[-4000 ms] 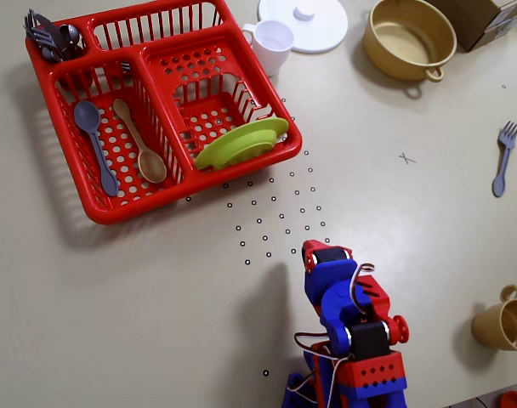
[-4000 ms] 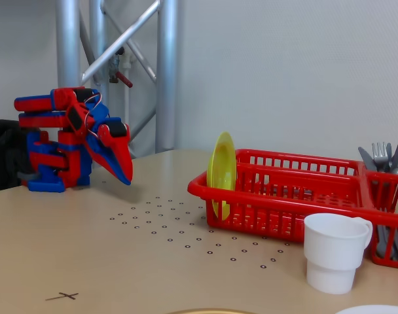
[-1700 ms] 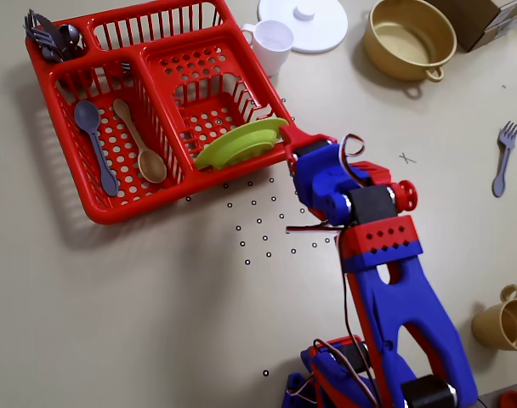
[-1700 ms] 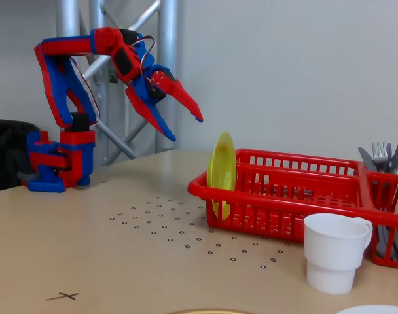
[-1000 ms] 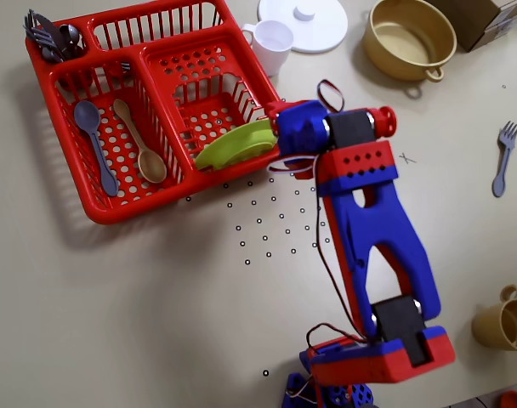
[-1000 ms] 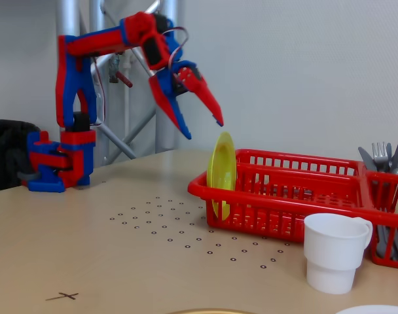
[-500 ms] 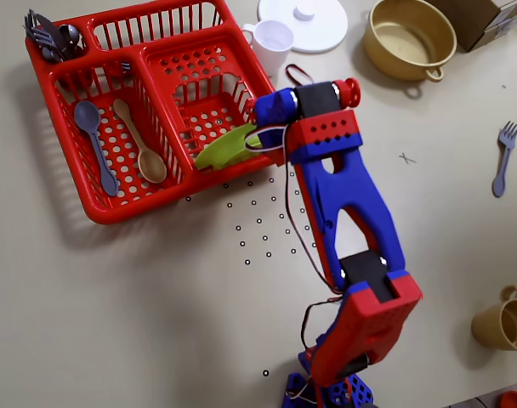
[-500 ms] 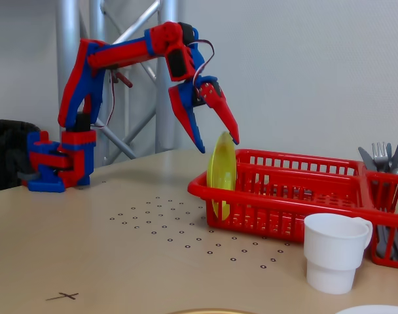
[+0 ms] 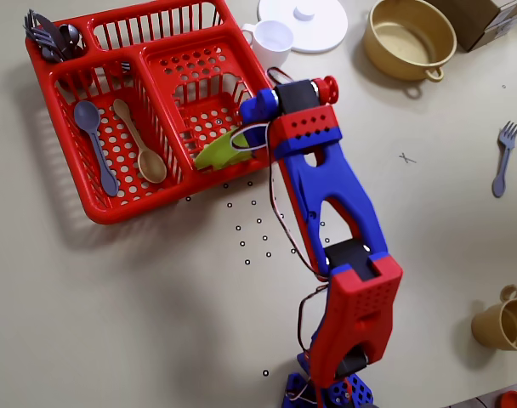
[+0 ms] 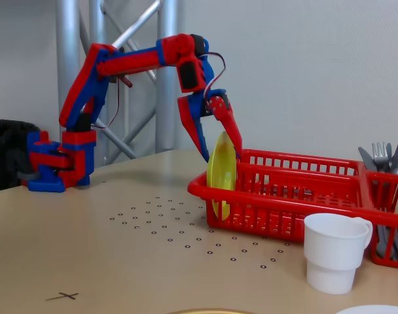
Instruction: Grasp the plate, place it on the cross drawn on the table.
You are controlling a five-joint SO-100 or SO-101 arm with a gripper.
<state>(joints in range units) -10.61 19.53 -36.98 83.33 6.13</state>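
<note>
Status: my gripper (image 10: 222, 154) spread astride the plate (image 10: 221, 173) standing in the red dish rack (image 10: 297, 196); grasp, lift, transfer to the cross (image 9: 406, 158) all outstanding.

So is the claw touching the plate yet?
Cannot tell. In the fixed view the open claw straddles the plate's top edge, fingers overlapping it; the overhead view hides the tips under the arm.

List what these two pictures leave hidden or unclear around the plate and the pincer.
- Overhead view: the arm covers the pincer and most of the plate.
- Fixed view: the pincer straddles the plate's upper edge, open; contact cannot be told.
- Fixed view: the red basket wall hides the plate's rear lower edge.
- Fixed view: the basket's right end is cut off by the picture's edge.
- The cross is tiny in both views.
</note>
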